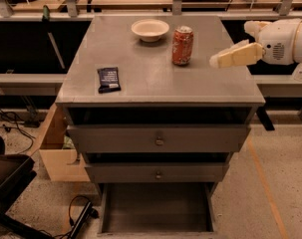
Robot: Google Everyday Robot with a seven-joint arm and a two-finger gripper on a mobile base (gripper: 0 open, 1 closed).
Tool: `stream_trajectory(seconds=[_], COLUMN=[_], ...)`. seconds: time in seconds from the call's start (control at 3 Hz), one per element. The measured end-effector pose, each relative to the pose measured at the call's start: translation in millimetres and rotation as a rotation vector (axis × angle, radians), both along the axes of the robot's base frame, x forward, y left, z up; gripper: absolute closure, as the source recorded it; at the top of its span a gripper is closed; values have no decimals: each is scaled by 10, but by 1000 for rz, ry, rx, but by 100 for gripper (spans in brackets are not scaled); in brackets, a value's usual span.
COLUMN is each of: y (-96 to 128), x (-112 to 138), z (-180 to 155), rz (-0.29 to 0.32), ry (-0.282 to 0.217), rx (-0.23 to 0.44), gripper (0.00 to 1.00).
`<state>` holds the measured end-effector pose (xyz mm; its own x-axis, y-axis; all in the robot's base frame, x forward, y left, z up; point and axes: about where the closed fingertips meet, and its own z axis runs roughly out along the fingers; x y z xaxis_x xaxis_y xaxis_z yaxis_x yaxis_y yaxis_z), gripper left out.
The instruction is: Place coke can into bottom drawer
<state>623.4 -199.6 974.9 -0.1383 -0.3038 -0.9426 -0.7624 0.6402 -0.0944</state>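
The coke can (182, 45), red-orange with a silver top, stands upright on the grey cabinet top (155, 78), right of the middle. My gripper (215, 60) comes in from the right at can height, its cream tip a short way right of the can and not touching it. The bottom drawer (157, 207) is pulled out at the foot of the cabinet, showing its dark floor with nothing in it.
A white bowl (150, 30) sits behind and left of the can. A black snack packet (108, 79) lies on the left of the top. Two upper drawers (159, 139) are slightly open. A cardboard box (56, 151) and cables lie left of the cabinet.
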Motion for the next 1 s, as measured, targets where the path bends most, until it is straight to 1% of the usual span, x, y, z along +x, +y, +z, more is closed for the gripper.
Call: stream_trajectory(seconds=[0.33, 0.67, 1.0], y=[12, 88, 232], x=[18, 90, 339], z=[5, -24, -120], rz=[-4, 3, 48], ry=[-3, -13, -41], rx=[8, 20, 14], gripper=[0, 0, 0])
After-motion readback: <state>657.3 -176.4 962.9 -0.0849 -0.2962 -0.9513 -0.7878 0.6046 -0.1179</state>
